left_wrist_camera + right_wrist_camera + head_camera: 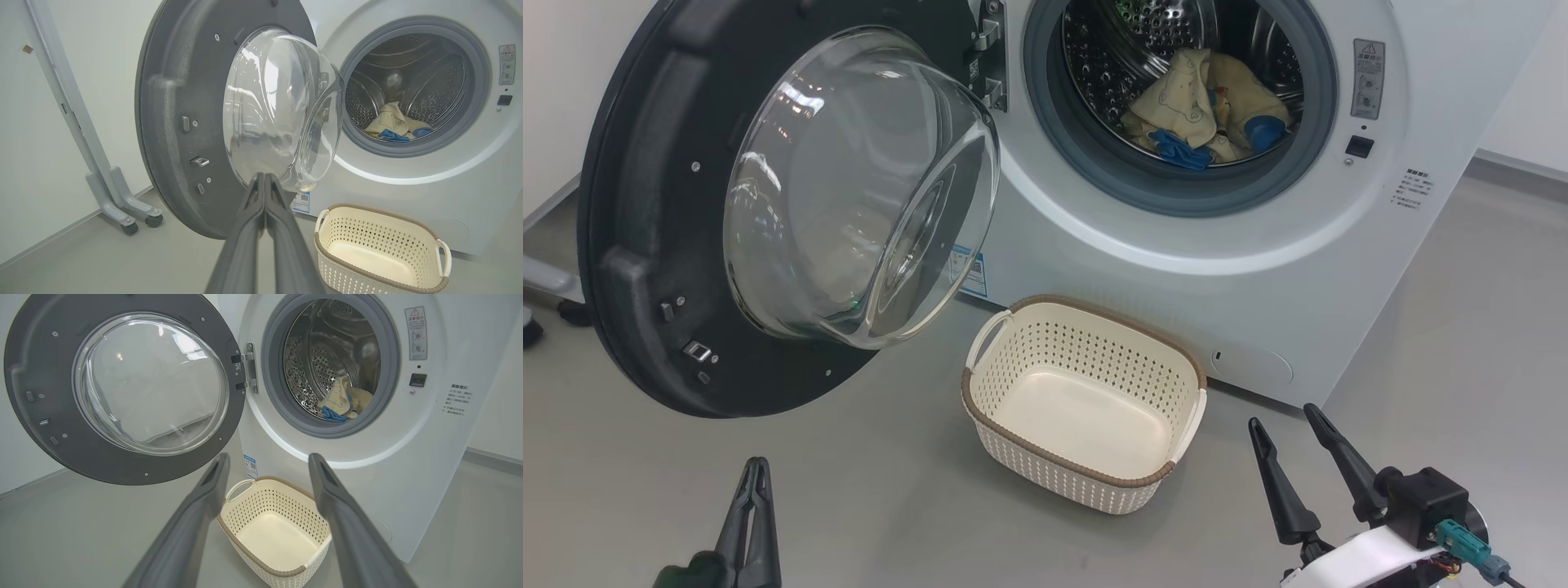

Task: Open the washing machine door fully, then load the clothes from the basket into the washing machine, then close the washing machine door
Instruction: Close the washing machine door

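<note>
The washing machine [1258, 269] stands ahead with its door [637, 245] swung wide open to the left, the glass bowl bulging toward me. The pale yellow clothes [1201, 106] with blue cuffs lie inside the steel drum; the clothes [392, 124] also show in the left wrist view. The cream basket [988, 384] sits on the floor before the machine, with nothing in it. My left gripper [757, 465] is shut and empty, low at the left, short of the door. My right gripper [1282, 418] is open and empty, to the right of the basket [245, 522].
A grey stand on castors [122, 204] leans against the wall left of the door. Bare grey floor [890, 506] lies between my grippers and the basket. A pale wall runs behind and to the right of the machine.
</note>
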